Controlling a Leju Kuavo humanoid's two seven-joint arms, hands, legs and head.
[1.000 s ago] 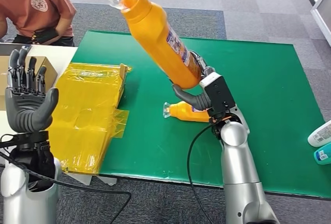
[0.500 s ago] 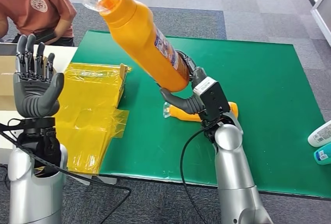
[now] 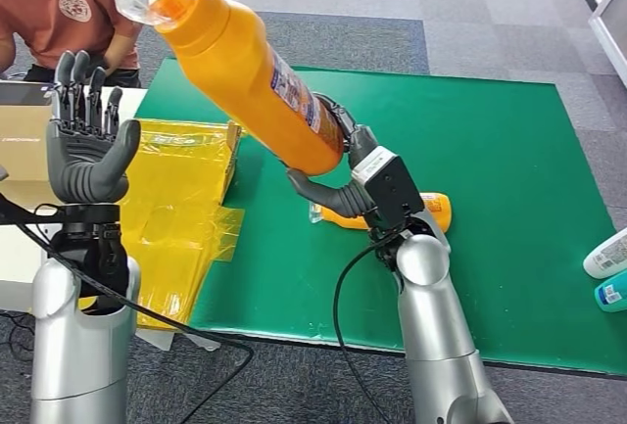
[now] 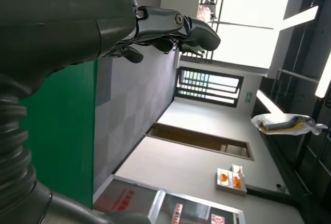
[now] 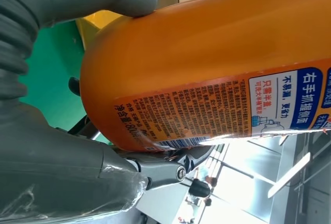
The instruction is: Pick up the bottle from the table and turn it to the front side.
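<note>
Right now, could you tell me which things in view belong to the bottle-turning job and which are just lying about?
Part of the job:
- orange bottle, lifted off the table
- right hand, gripping its lower end
- left hand, raised with fingers apart, holding nothing

Lying about:
- second orange bottle on the green mat
- yellow bags
- two bottles at the right edge

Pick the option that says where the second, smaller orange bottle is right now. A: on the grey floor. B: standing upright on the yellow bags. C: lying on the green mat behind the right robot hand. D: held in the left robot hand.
C: the smaller orange bottle lies on its side on the green mat, partly hidden behind the right robot hand.
</note>
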